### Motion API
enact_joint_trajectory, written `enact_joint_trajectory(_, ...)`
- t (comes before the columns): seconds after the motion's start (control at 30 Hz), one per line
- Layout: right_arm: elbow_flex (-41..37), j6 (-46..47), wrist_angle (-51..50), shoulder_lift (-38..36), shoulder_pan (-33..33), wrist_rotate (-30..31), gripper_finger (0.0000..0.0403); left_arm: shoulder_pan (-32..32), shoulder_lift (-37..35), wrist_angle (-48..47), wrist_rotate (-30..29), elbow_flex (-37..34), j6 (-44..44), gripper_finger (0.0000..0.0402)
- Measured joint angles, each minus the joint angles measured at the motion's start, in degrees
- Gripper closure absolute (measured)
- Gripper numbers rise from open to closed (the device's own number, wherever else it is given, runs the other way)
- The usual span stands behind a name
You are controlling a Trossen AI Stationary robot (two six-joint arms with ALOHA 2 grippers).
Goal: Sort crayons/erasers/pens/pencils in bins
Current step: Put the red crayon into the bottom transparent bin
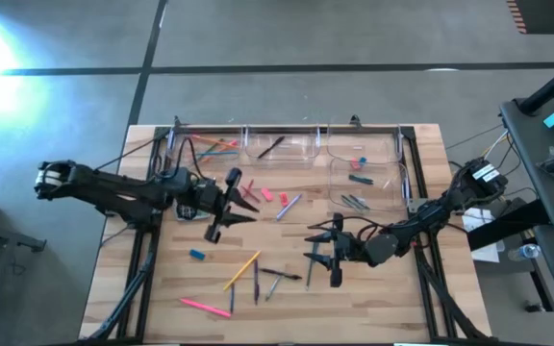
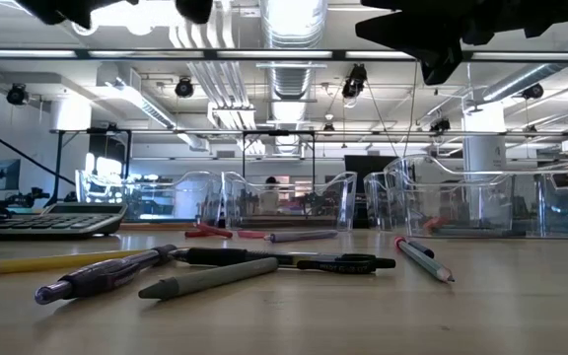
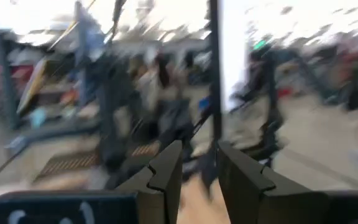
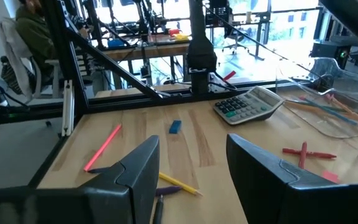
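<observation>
My left gripper (image 1: 254,211) (image 3: 201,168) hovers over the table's left middle, pointing toward the right edge. Its fingers show a narrow gap, and the blurred left wrist view shows nothing between them. My right gripper (image 1: 307,244) (image 4: 191,162) hangs open over the table's middle, pointing left, with nothing in it. Below it lie a yellow pencil (image 4: 178,183) and pens (image 1: 283,276). Pink erasers (image 1: 265,194) and a blue eraser (image 1: 197,255) lie flat on the wood. Several clear bins (image 1: 277,147) stand along the far edge, one (image 1: 210,146) holding pencils, another (image 1: 358,156) holding erasers.
A grey calculator (image 4: 248,106) sits at the table's left under the left arm. Red crayons (image 4: 303,152) lie beside it. A pink pencil (image 1: 205,306) lies near the front edge. A black metal frame (image 1: 287,126) rims the table. Pens (image 2: 210,278) lie close to the low camera.
</observation>
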Motion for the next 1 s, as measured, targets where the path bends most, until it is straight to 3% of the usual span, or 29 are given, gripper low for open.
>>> enact_joint_trajectory(0.17, 0.0, -1.5, 0.0, 0.0, -0.1, 0.0, 0.0227, -4.6, -3.4, -13.6, -24.0, 0.0, 1.6, 0.0318)
enact_joint_trajectory(0.27, 0.0, -2.2, 0.0, 0.0, -0.1, 0.0, 0.0227, -6.1, -3.1, -16.6, -31.4, 0.0, 0.4, 0.0318)
enact_joint_trajectory(0.4, 0.0, -2.9, 0.0, 0.0, -0.1, 0.3, 0.0227, -7.1, 1.0, -17.0, -31.4, 0.0, -4.3, 0.0318)
enact_joint_trajectory(0.53, 0.0, 2.1, 0.1, 0.0, -0.1, 4.3, 0.0227, -7.7, 6.2, -15.1, -30.9, 0.3, -6.6, 0.0318)
enact_joint_trajectory(0.7, 0.0, 1.7, 0.0, 0.0, -0.1, 4.6, 0.0227, -8.4, 11.9, -6.5, -23.5, 0.6, -9.4, 0.0318)
enact_joint_trajectory(1.0, 0.0, -2.0, -0.1, 0.0, -0.1, 4.6, 0.0227, -10.7, 14.0, -6.3, -20.7, 0.1, -12.1, 0.0318)
